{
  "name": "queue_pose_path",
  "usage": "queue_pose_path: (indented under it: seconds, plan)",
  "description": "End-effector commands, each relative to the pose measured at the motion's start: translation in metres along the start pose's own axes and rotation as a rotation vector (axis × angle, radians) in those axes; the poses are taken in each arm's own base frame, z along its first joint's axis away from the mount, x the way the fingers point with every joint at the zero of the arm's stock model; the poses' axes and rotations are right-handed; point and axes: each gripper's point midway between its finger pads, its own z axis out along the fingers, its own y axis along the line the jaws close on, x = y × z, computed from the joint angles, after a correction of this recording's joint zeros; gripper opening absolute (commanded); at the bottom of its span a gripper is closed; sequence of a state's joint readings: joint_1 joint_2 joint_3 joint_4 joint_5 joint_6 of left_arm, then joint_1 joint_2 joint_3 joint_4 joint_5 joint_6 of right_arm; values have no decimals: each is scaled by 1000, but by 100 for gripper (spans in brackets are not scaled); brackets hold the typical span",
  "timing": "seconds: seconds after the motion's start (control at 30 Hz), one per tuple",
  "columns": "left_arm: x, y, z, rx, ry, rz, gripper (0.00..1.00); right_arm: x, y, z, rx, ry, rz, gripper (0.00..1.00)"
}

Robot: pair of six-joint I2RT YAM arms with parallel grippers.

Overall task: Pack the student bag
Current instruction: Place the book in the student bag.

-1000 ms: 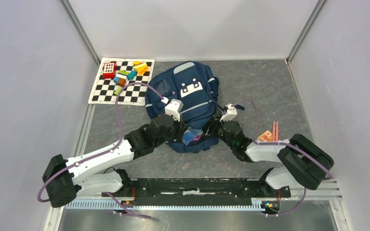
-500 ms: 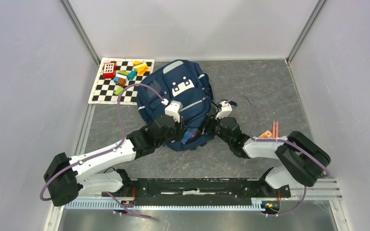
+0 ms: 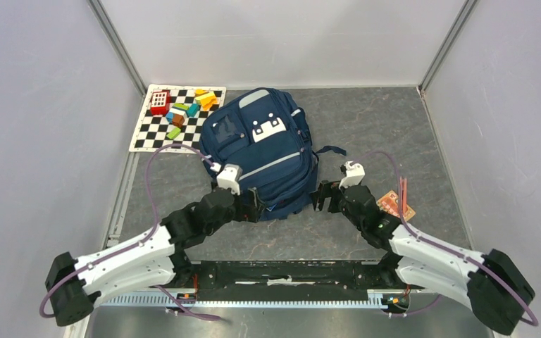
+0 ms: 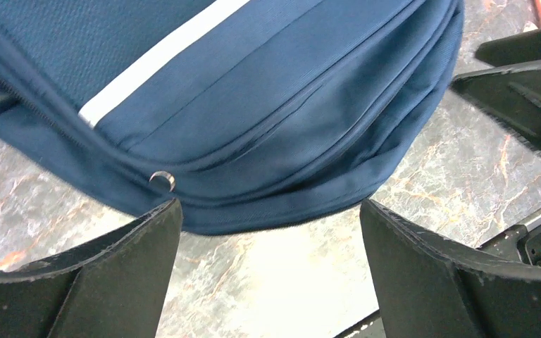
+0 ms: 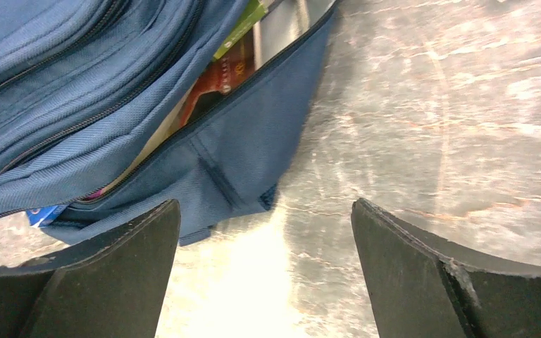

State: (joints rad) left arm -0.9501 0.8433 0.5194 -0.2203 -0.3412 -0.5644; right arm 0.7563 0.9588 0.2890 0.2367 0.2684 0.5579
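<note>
In the top view, both arms have drawn back toward their bases since 1 second ago, when they crowded the near end of the student bag (image 3: pixel 257 158). The left gripper (image 3: pixel 255 208) now sits at the bag's 6 o'clock edge with its jaws spread. The right gripper (image 3: pixel 322 198), also spread, stands apart at the bag's 4 o'clock. The bag has slid a little toward 11 o'clock and lies flat, front up, in the far middle of the table (image 3: pixel 366 127). I read this as a release of the bag. A checkerboard mat (image 3: pixel 151 137) with coloured blocks (image 3: pixel 183 110) lies at its 10 o'clock. A flat orange item (image 3: pixel 394 204) lies beside the right arm and may still need packing. A loose strap (image 3: pixel 327 150) trails at 3 o'clock. In the left wrist view, the left gripper (image 4: pixel 268 267) is wide apart with nothing between its fingers. The bag's (image 4: pixel 253 120) lower edge and a metal zipper ring (image 4: pixel 162 179) lie just beyond. In the right wrist view, the right gripper (image 5: pixel 264 274) is equally spread over bare table. The bag (image 5: pixel 239 155) gapes at 11 o'clock, showing a red-brown book (image 5: pixel 218 77), so closing likely remains.
</note>
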Motion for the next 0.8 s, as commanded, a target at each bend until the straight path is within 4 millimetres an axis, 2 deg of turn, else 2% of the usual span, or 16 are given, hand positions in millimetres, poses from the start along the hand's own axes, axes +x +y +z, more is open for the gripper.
queue_pose_path:
  seconds: [0.0,0.07,0.23,0.37,0.53,0.57,0.77]
  plan:
    - [11,24,-13,-82,-16,-112,100,-24,-19,-17,104,-31,-97,98]
    - [17,36,-19,-122,-17,-144,100,-41,-13,-22,93,-59,-109,98]
    - [40,67,-26,-236,-11,-207,100,-61,8,-31,17,-74,-104,98]
    - [54,62,-12,-189,-1,-204,100,-73,26,-34,-55,-93,-68,98]
    - [59,62,-1,-179,6,-145,100,-71,33,-33,-93,-87,-49,98]
    - [58,60,2,-162,-2,-132,99,-76,37,-33,-110,-107,-40,98]
    - [56,56,14,-98,-56,-70,78,-69,39,-30,-125,-95,-32,98]
